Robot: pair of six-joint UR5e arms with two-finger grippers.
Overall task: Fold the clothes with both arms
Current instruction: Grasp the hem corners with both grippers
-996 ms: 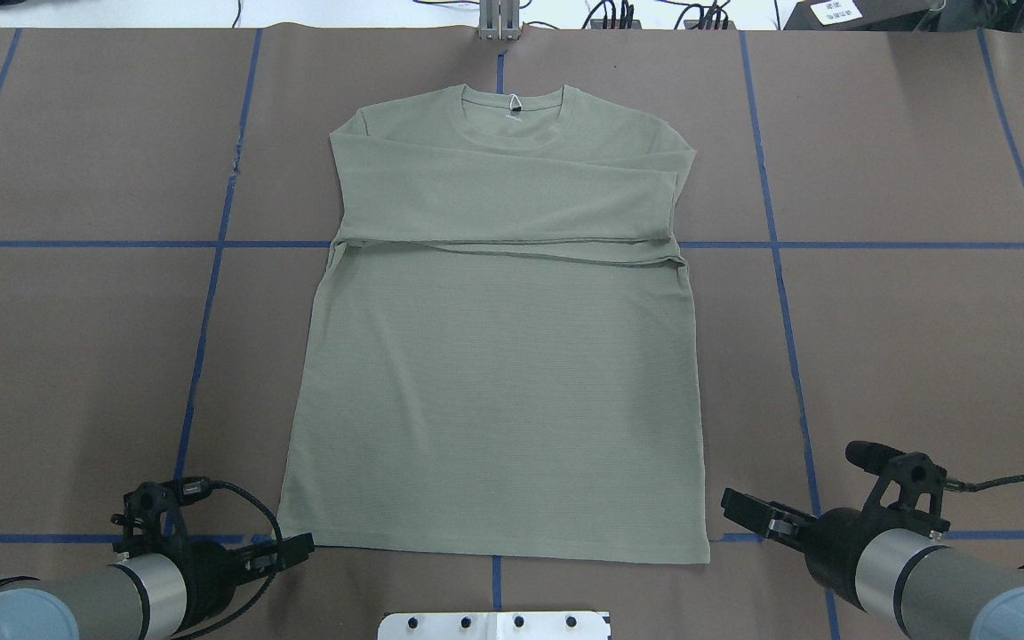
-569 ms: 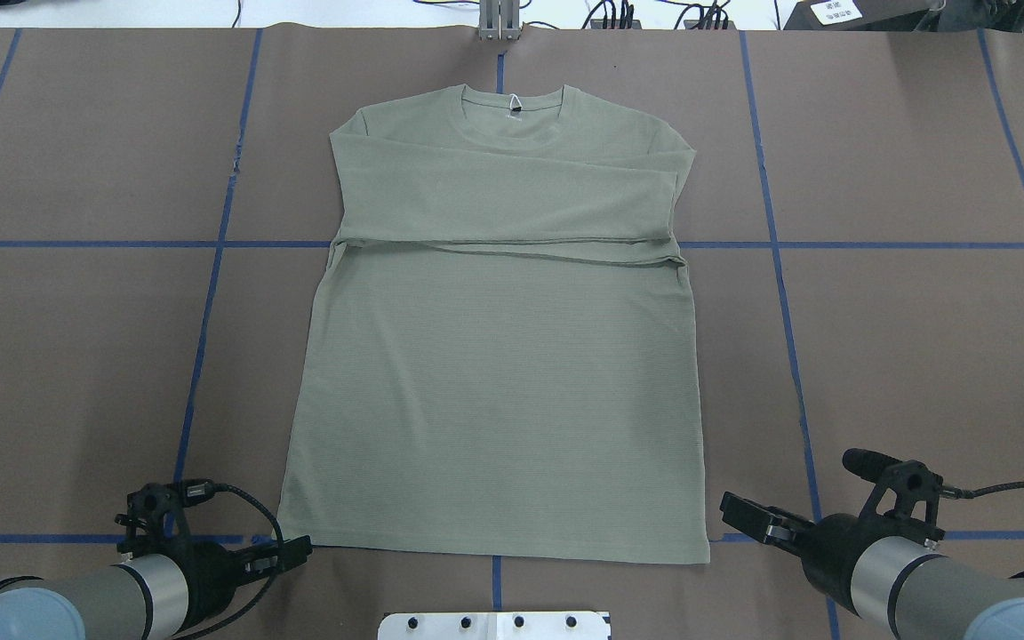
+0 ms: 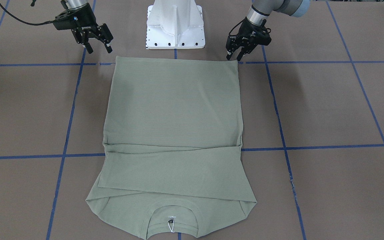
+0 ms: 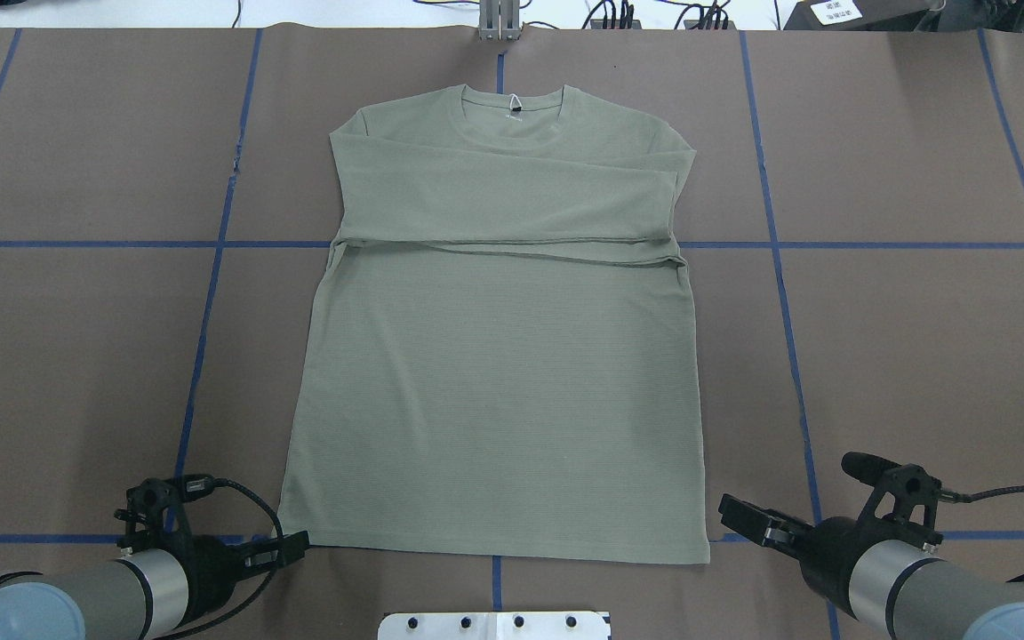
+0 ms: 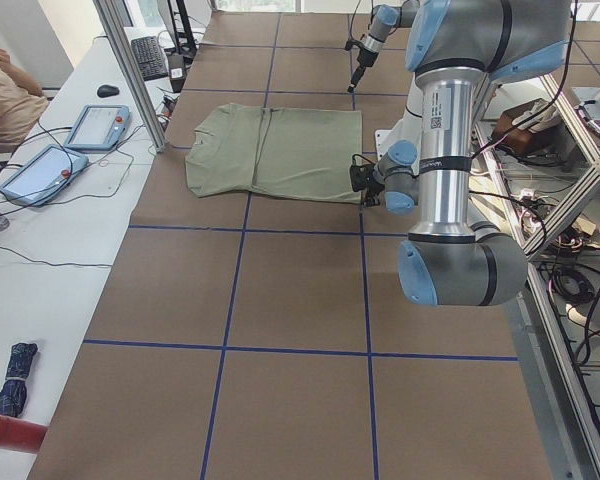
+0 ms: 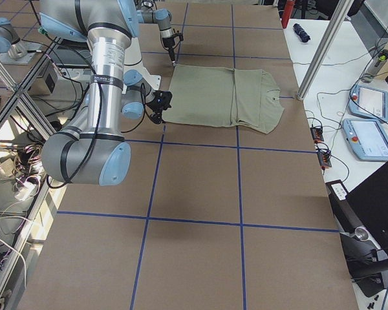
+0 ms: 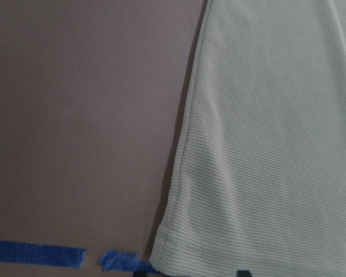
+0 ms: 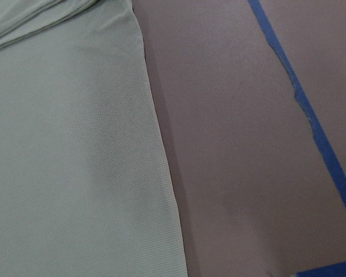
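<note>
A brown table cover [image 4: 76, 356] gridded with blue tape [image 4: 201, 356]; a white side bench [image 5: 40, 250] carries tablets [image 5: 95, 127].

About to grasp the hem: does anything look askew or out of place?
Only slightly: the shirt lies flat, sleeves folded across, but its hem slants against the blue tape line, nearer the robot on its right side.

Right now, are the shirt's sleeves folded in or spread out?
Folded in: both sleeves lie across the chest of the green long-sleeved shirt; its body lies flat.
</note>
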